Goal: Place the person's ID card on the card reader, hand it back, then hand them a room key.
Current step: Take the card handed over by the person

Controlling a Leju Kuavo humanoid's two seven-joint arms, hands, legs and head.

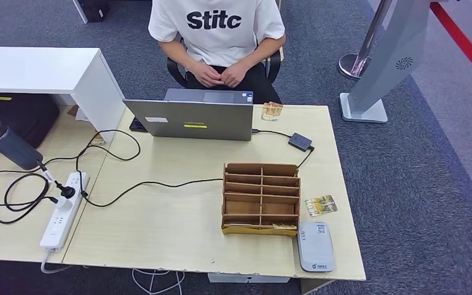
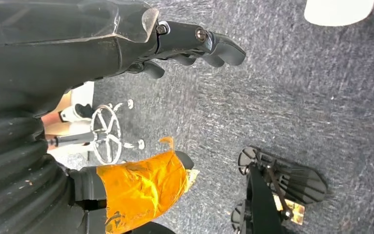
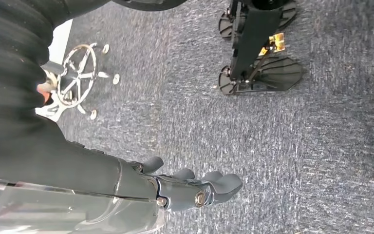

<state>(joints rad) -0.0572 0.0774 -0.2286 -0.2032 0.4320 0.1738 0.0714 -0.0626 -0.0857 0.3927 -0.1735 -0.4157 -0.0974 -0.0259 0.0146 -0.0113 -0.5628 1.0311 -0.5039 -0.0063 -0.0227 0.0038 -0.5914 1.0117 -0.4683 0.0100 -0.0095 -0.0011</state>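
Head view puts one card reader (image 1: 316, 246) at the bench (image 1: 160, 227) near-right corner, just beside one cardboard slot box (image 1: 261, 198), with one card (image 1: 321, 205) lying flat on the bench between the box and the right edge, apart from the reader. You have one more small card-like item (image 1: 271, 111) by the laptop (image 1: 190, 117) at the far edge; can't tell which is the ID. One person (image 1: 218, 37) sits opposite, hands clasped, holding nothing. Both arms hang toward the carpet: left robot hand (image 2: 199, 46) and right robot hand (image 3: 195, 187) each hold nothing, fingers loosely extended. Risks as I judge them: a flat card is hard to pinch off the bench, you may slide it over the edge, or grab the wrong card.
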